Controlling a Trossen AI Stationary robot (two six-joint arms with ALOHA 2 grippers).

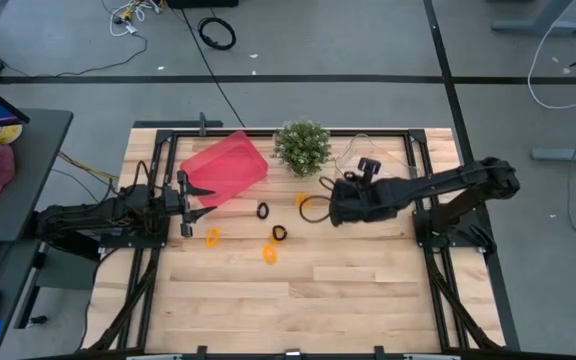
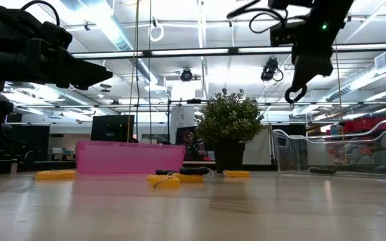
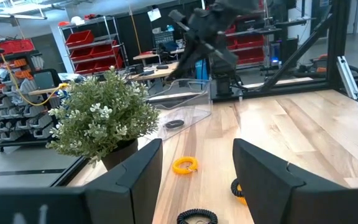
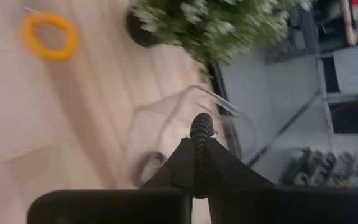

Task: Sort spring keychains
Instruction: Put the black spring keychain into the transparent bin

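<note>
Several small spring keychains lie flat on the wood table: orange ones (image 1: 213, 237) (image 1: 270, 253) (image 1: 302, 199) and black ones (image 1: 263, 211) (image 1: 279, 233). My right gripper (image 1: 330, 207) is raised high over the table (image 2: 299, 84), right of the plant, above a clear tray (image 4: 185, 124), and is shut on a black keychain. Another black keychain (image 3: 174, 124) lies inside that clear tray. My left gripper (image 1: 186, 205) is open, held above the table beside the pink tray (image 1: 226, 167), touching nothing. My right gripper pinches a black keychain's coil (image 4: 199, 127) between its two fingertips, the ring seen edge-on in the wrist view. The keychain is lifted clear of the table and curves down below the fingers (image 2: 292, 95). The fingers point slantwise downward.
A green potted plant (image 1: 302, 147) stands at the far middle of the table, between the pink tray and the clear tray (image 2: 340, 150). The near half of the table is bare wood (image 1: 308, 300). Black frame rails (image 1: 423, 250) run along the table's sides.
</note>
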